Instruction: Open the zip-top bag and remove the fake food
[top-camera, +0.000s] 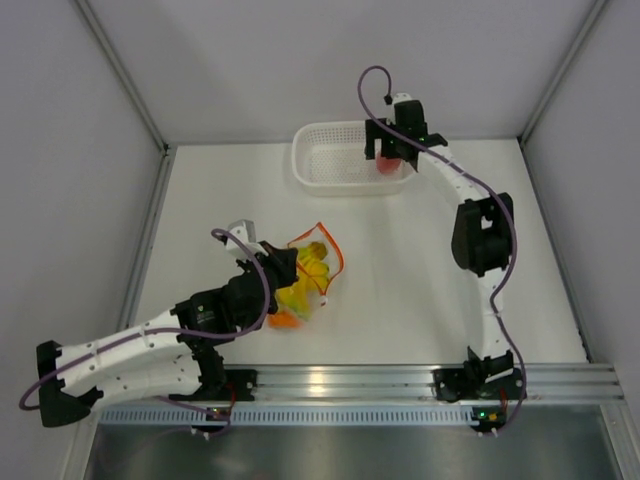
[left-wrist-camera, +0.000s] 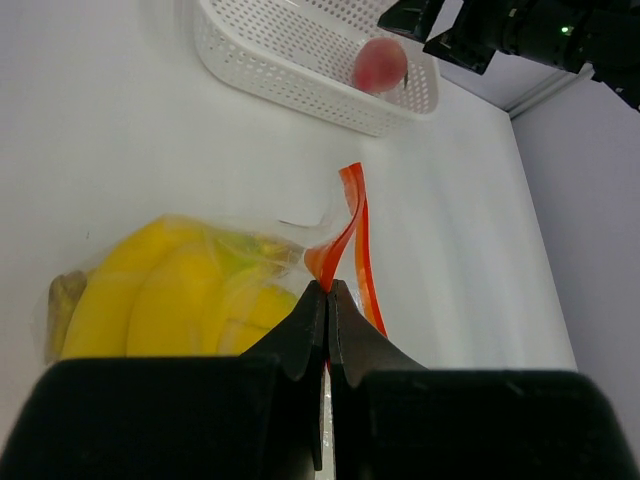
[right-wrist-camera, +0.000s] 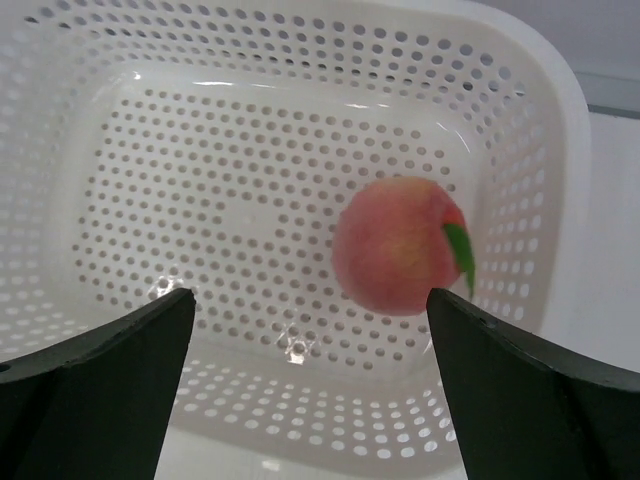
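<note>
While pinching the orange-red zip strip (left-wrist-camera: 352, 215) of the zip-top bag (left-wrist-camera: 250, 250) with the closed left hand (left-wrist-camera: 326, 300), hold the bag up above the surface (left-wrist-camera: 120, 130) without tugging. Lift the right hand (right-wrist-camera: 310, 296), spread wide and gripping nothing, straight up from the peach (right-wrist-camera: 400, 245) in the basket (right-wrist-camera: 300, 30). Return for the bananas (left-wrist-camera: 150, 290), inside the bag; enter through the mouth, not the film. Orange fruit (top-camera: 283, 320) apparently just outside, at the near edge

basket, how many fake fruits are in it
1: a pink peach at the right end of the basket, below the open right claw. Nothing else shows inside it.
</note>
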